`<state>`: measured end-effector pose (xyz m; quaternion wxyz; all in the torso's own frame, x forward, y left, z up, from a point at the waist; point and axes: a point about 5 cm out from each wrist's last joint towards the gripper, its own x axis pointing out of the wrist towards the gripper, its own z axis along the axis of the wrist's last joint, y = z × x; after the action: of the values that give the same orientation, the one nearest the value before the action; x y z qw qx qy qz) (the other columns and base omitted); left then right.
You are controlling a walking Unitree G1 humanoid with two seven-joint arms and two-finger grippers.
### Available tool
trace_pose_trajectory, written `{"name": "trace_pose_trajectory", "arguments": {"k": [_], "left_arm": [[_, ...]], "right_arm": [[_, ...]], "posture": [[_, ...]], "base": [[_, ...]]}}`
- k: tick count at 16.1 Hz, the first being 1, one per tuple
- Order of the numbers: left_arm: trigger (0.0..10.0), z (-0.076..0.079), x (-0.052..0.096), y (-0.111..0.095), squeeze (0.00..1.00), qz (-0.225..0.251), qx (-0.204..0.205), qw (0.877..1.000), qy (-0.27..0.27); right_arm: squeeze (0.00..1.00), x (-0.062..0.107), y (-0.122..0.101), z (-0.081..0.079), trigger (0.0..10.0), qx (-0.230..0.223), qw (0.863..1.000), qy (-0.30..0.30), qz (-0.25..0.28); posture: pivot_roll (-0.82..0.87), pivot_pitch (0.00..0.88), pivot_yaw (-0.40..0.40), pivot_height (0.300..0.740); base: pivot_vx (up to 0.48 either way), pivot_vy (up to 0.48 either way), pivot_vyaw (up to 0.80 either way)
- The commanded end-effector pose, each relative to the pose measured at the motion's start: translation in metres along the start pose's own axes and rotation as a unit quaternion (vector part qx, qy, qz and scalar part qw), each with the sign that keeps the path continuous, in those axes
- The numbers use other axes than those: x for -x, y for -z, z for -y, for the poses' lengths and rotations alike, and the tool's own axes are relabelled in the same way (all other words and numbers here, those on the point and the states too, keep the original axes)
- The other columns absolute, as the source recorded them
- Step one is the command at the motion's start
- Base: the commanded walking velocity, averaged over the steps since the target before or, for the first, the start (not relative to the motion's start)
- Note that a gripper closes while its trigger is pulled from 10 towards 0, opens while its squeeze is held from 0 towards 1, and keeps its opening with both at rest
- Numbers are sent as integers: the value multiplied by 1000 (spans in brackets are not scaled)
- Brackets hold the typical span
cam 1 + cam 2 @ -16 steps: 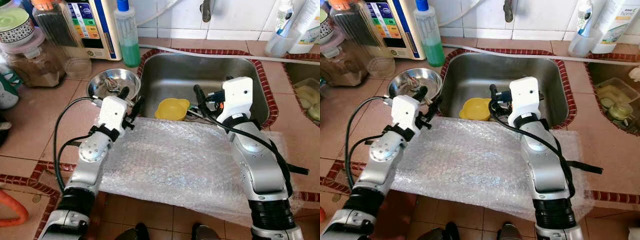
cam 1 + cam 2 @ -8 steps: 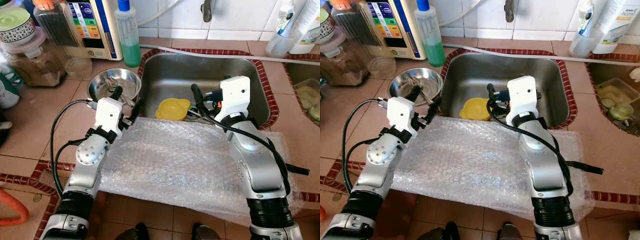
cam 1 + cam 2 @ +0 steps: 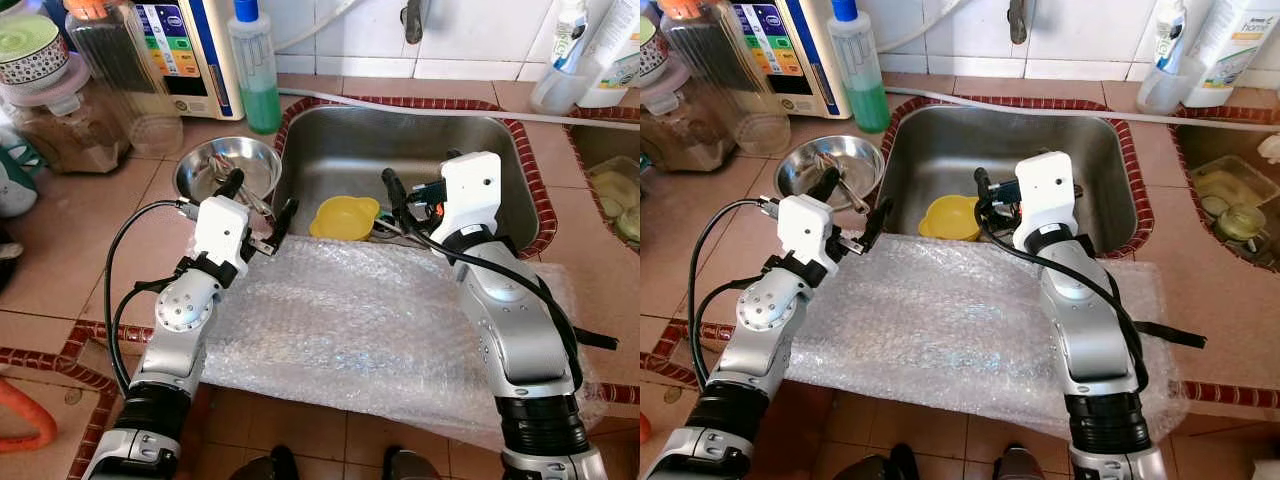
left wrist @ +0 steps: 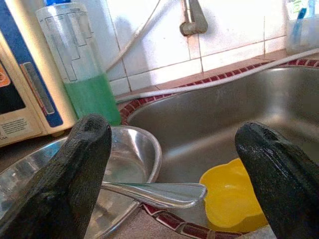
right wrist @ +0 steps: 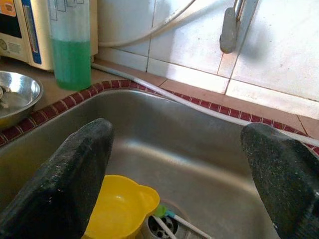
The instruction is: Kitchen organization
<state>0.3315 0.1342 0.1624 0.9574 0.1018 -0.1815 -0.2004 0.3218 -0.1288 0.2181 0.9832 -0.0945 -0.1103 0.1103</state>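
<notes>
A sheet of bubble wrap (image 3: pixel 350 320) covers the worktop (image 3: pixel 70 240) edge nearest the robot, probably as padding for washed items. Beyond it, the left gripper (image 3: pixel 262 212) hovers with fingers spread beside the steel bowl (image 3: pixel 215 165), while the right gripper (image 3: pixel 985 200), also spread, hangs over the sink (image 3: pixel 400 140) to the right of the yellow cup (image 3: pixel 345 217), likely the next pickup

Before me the sink (image 3: pixel 500 150) holds a cup (image 3: pixel 345 216); a bowl (image 3: pixel 228 166) sits left of it; bubble wrap (image 3: pixel 350 320) lies nearest.
</notes>
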Motion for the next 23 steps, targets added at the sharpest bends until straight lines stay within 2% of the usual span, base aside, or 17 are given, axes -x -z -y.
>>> {"name": "trace_pose_trajectory", "arguments": {"k": [1, 6, 7, 8, 9, 10, 11, 12, 13, 23], "left_arm": [[10000, 4, 4, 5, 1000, -7, -6, 1000, 14], [10000, 10, 6, 11, 1000, -22, -24, 999, 35], [10000, 10, 6, 13, 337, -24, -24, 999, 36], [10000, 10, 7, 14, 176, -26, -24, 999, 35], [10000, 10, 7, 14, 176, -26, -24, 999, 35], [10000, 7, 7, 16, 0, -32, -26, 999, 32], [10000, 3, 7, 21, 0, -48, -35, 998, 27], [3765, 0, 6, 22, 0, -49, -33, 998, 21], [78, -2, 6, 23, 0, -50, -34, 998, 19], [0, -9, 4, 28, 0, -56, -38, 998, 7]], "right_arm": [[0, 2, -6, -1, 10000, 0, 1000, -7, 9], [0, 9, -4, -3, 10000, 1, 1000, -11, 0], [0, 9, -4, -3, 10000, 2, 1000, -11, -2], [0, 10, -3, -2, 10000, 2, 1000, -11, -2], [0, 10, -3, -2, 10000, 2, 1000, -11, -2], [0, 10, -3, -3, 10000, 2, 1000, -11, -3], [0, 9, -4, -3, 10000, 1, 1000, -13, -2], [0, 8, -6, -4, 10000, 1, 1000, -14, 1], [0, 7, -6, -3, 10000, 1, 1000, -13, 2], [0, 8, -7, 1, 10000, 5, 1000, -6, 2]], "posture": [[-289, 236, 74, 740], [-304, 251, 68, 740], [-304, 251, 68, 740], [-305, 247, 70, 740], [-305, 247, 70, 740], [-301, 245, 69, 740], [-300, 241, 68, 740], [-302, 241, 68, 740], [-305, 238, 67, 740], [-316, 239, 70, 740]], "base": [[0, 0, 0], [0, 0, 0], [0, 0, 0], [0, 0, 0], [0, 0, 0], [0, 0, 0], [0, 0, 0], [0, 0, 0], [0, 0, 0], [0, 0, 0]]}}
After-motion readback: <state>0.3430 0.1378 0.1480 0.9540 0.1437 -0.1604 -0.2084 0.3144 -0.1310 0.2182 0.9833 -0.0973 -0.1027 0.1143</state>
